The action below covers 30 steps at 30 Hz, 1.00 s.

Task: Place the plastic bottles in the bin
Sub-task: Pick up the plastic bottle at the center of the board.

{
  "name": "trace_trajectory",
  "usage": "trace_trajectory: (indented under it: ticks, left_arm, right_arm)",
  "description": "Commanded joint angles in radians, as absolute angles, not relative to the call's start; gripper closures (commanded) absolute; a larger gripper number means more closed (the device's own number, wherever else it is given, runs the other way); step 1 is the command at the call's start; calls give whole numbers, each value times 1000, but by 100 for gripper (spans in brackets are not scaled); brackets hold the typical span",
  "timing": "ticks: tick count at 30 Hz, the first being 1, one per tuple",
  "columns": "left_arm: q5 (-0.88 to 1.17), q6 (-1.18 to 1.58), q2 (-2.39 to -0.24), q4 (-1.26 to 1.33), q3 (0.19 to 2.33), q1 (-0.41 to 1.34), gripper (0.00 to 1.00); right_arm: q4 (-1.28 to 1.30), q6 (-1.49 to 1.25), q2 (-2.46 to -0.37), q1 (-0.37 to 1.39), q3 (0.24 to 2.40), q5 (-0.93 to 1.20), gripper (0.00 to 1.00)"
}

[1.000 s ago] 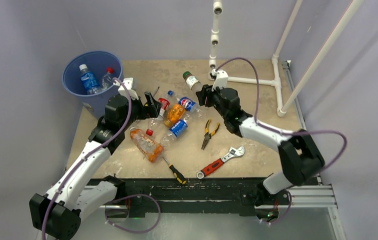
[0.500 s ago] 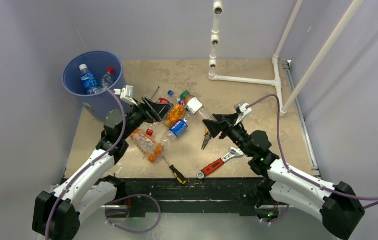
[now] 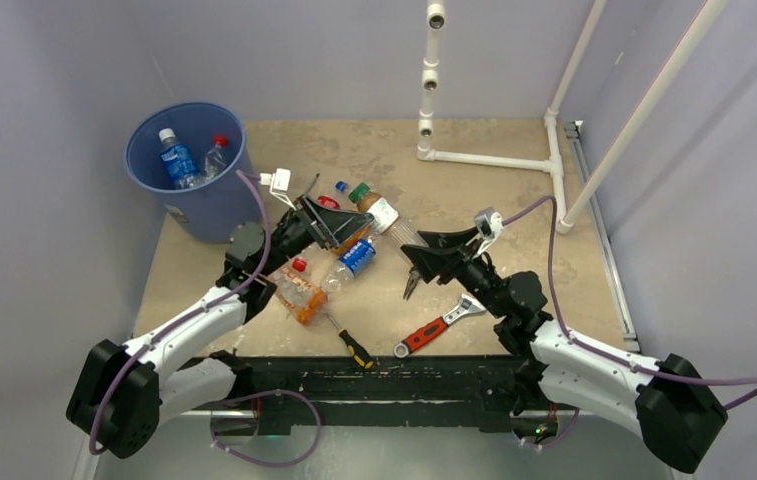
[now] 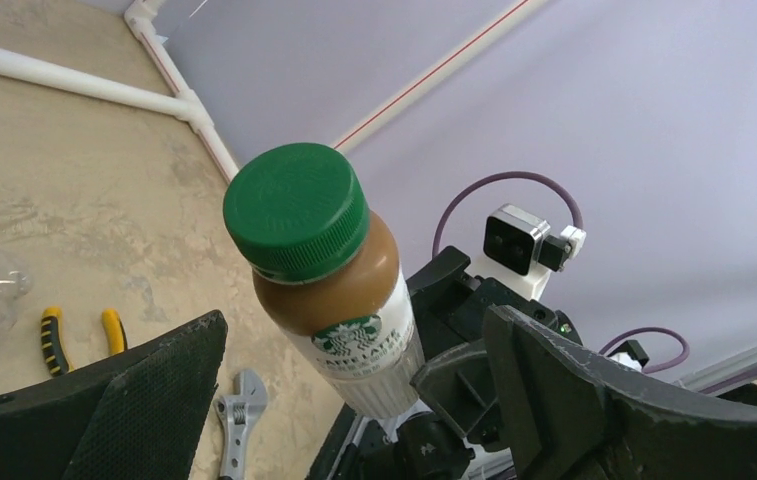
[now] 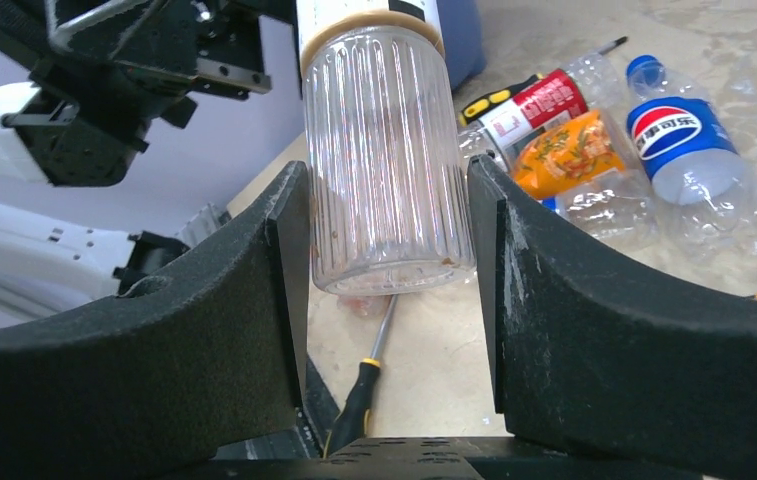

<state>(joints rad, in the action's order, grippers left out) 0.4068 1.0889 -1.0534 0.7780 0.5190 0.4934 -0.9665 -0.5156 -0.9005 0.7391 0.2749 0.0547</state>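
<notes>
My right gripper [image 3: 412,245] [image 5: 386,170] is shut on the clear ribbed base of a coffee bottle [image 3: 378,211] [image 5: 384,230] and holds it above the table. The bottle has a green cap, brown liquid and a white label [image 4: 299,210]. My left gripper [image 3: 352,218] [image 4: 354,320] is open, its jaws standing either side of the cap end without touching. The blue bin [image 3: 194,195] stands at the back left with two bottles [image 3: 178,160] inside. Several bottles lie below on the table: an orange one [image 3: 299,292], a Pepsi one [image 5: 679,140], a red-labelled one [image 5: 534,105].
A black-and-yellow screwdriver [image 3: 349,343] [image 5: 364,390], a red-handled wrench [image 3: 442,323] and yellow pliers [image 4: 54,335] lie on the near half of the table. A white pipe frame [image 3: 494,160] stands at the back right.
My right arm swung the coffee bottle from the back of the table to the centre. My left gripper moved right until its open jaws flank the bottle's cap.
</notes>
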Motion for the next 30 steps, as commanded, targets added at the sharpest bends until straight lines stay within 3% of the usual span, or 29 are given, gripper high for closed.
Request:
trace_trajectory:
  ticks: [1,9,13,17,19,22,25,30]
  left_arm:
    - [385,1057,-1080,822,599,519,1]
    - [305,956,-1113,691,668,574,17]
    - [306,937,-1112,690,675,583,34]
    - [332,930,-1113,689,684,583,57]
    - [346,926,-1110,682,690,583,67]
    - [364,906,-1103,654,708,584,77]
    - [392,869,-1098,605,741,584,83]
    - [522,751,-1133,425,863,583,88]
  right_arm:
    - [-1083,-534,-894,750,279,94,62]
    - [-1072,-524,-884,759,279,152,62]
    - [-1025,-501,-881,760,299,196,62]
    - [-948,-466,-868,760,327,229,59]
    - [-888,-443,-855,761,342,244,53]
    - [-755,-395,-845,761,405,289,26]
    - [-606,-336,-839,760,480,304,10]
    - [-409,-251,-905,760,617,320,5]
